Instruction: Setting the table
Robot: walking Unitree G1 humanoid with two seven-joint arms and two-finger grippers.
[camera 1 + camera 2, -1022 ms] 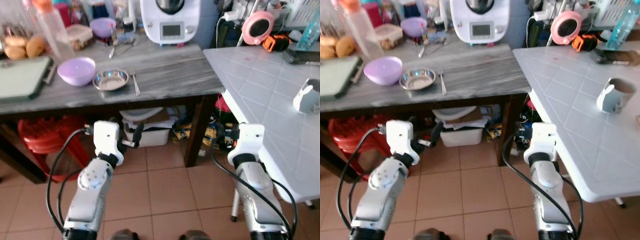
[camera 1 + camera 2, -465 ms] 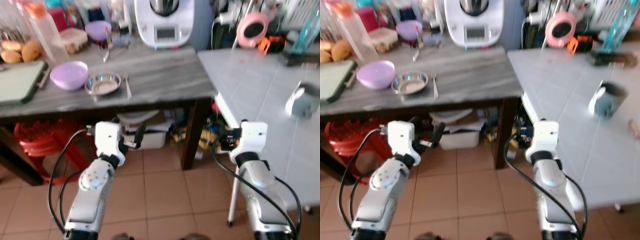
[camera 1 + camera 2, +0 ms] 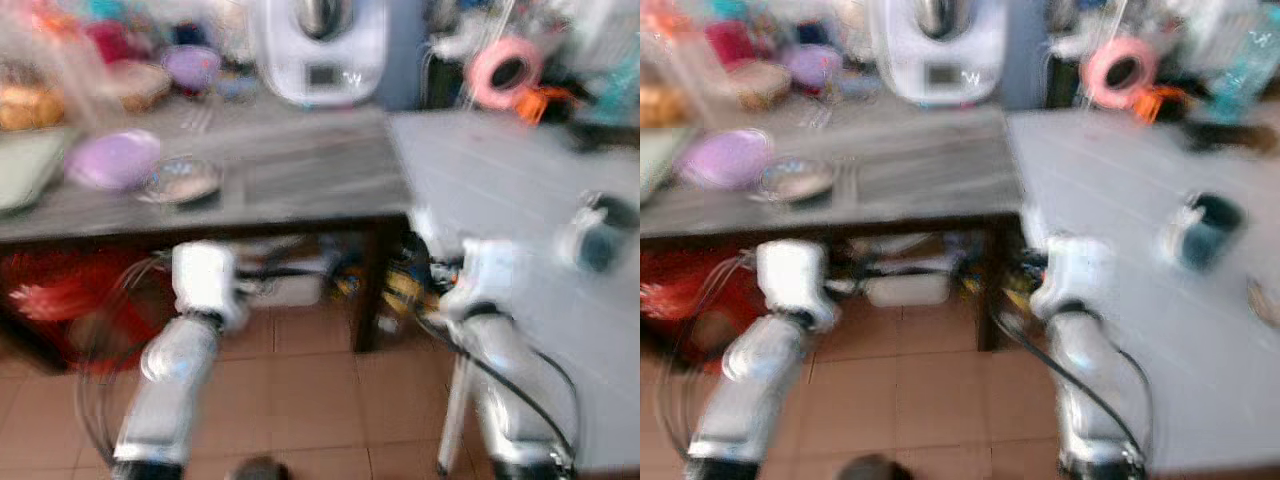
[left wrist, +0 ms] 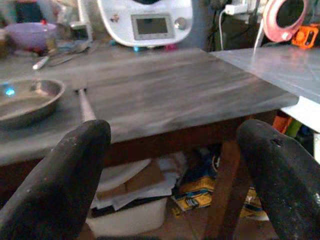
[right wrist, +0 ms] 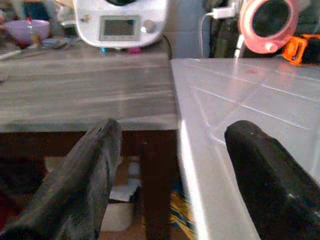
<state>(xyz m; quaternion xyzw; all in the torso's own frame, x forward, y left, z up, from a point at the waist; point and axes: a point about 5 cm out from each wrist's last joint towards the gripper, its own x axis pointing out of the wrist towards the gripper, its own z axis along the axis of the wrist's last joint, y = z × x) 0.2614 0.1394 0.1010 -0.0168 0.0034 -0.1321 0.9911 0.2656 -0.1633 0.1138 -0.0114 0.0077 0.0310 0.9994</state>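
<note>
The head views are blurred by motion. A purple bowl (image 3: 112, 160), a shallow steel dish (image 3: 182, 180) and a fork (image 4: 86, 105) lie on the grey wooden table (image 3: 300, 180). A dark mug (image 3: 1202, 230) stands on the white tiled table (image 3: 500, 170) at the right. My left gripper (image 4: 175, 145) is open and empty, held low in front of the grey table's edge, facing to the right of the steel dish (image 4: 25, 100) and fork. My right gripper (image 5: 172, 145) is open and empty too, pointing at the corner where both tables meet.
A white kitchen appliance (image 3: 320, 50) stands at the back of the grey table among bottles and containers. A pink round object (image 3: 505, 70) sits behind the tiled table. A red stool (image 3: 50, 300) and boxes are under the grey table. Tiled floor lies below.
The whole picture has shifted and blurred, so the camera is moving; the mug now sits further into view. Both arms keep the same raised pose with open fingers.
</note>
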